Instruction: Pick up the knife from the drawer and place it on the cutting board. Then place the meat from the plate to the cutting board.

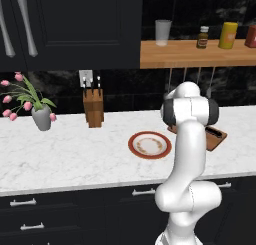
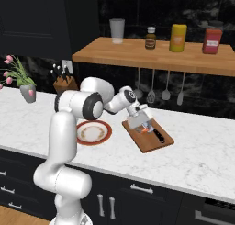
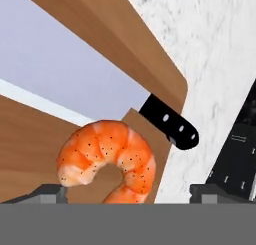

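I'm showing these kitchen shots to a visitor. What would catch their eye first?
Probably the orange meat lying on the cutting board beside the knife, right under the open gripper. Next, the empty plate on the white marble counter.

Sitting on the cutting board (image 2: 151, 139): knife (image 3: 125, 96) and meat (image 3: 107, 156), plate (image 2: 94, 132) lying just left on the tabletop (image 2: 206, 150).

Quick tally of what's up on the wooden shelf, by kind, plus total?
Clear glass: 1
Dark brown bottle: 1
Yellow canister: 1
Red box: 1
Total: 4
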